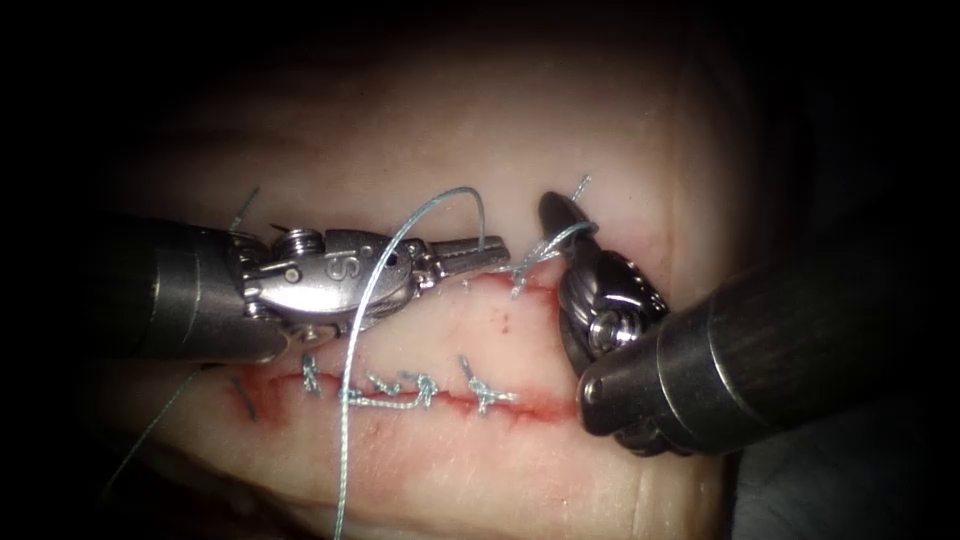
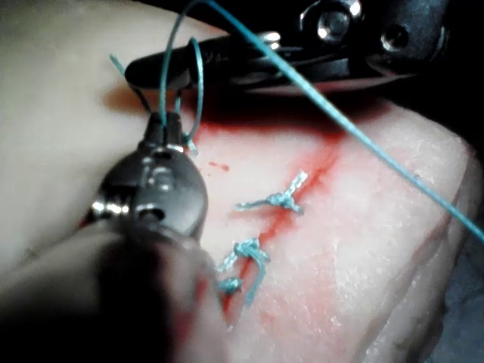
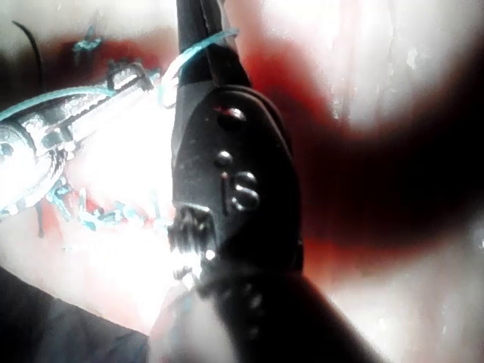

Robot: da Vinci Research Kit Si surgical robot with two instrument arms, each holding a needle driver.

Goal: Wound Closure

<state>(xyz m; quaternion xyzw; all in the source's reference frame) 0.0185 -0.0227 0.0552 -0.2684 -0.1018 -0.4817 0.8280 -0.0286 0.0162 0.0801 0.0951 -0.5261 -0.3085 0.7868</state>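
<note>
In the endoscope view the left tool lies flat across the tissue with its jaws closed on the thread, which arcs up from the tip, loops over the tool's body and runs down past the lower cut; an "S" can be read on that tool's body; the right tool points up beside the upper cut with thread draped around its closed tip, though I cannot tell whether it actually grips it; four knotted stitches sit along the lower cut, edged with red fluid; the left wrist view shows the thread rising from the left tool's tip in a wide arc; the right wrist view shows thread crossing the right tool; I cannot make out the needle.
</note>
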